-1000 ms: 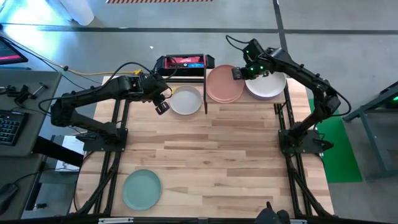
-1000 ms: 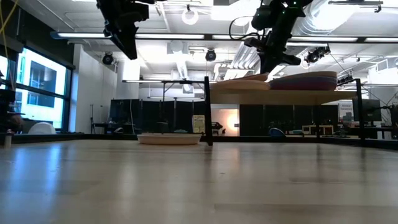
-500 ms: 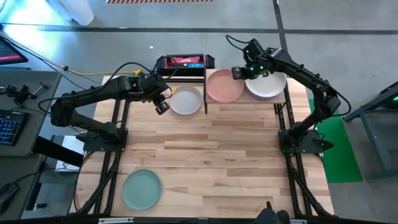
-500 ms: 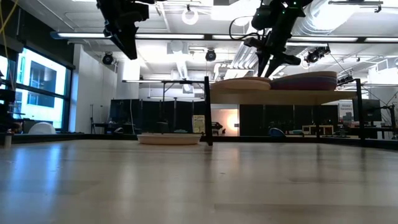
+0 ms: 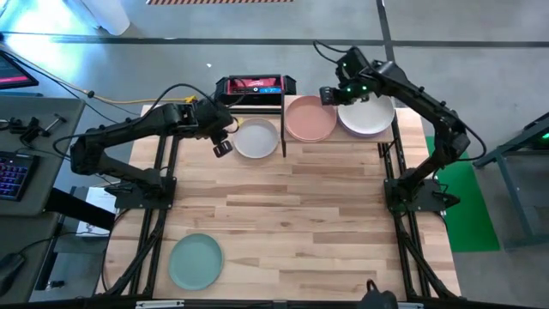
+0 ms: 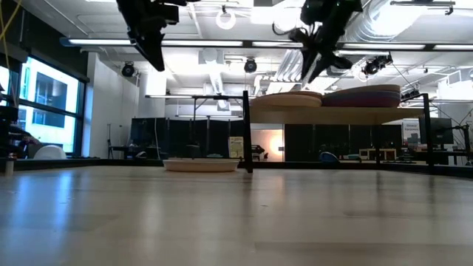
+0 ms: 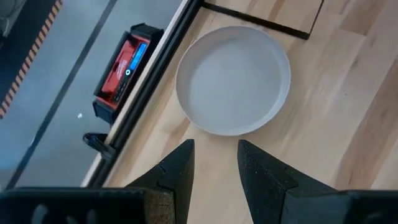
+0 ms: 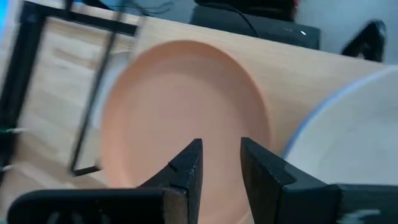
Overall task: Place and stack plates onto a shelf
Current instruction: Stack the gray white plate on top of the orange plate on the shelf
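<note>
While the high view hides its gap, the right hand point(image 8: 216, 163) hovers released over the pink plate point(image 8: 186, 112).

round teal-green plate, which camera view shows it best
The high view: the round teal-green plate lies fully visible at the table's near-left corner, away from both arms. The low view and both wrist views do not show it.

A red and black box point(image 5: 255, 85) sat at the far edge of the big wooden table point(image 5: 292, 215), and a keyboard point(image 5: 12, 176) lay on a desk off to the side.
</note>
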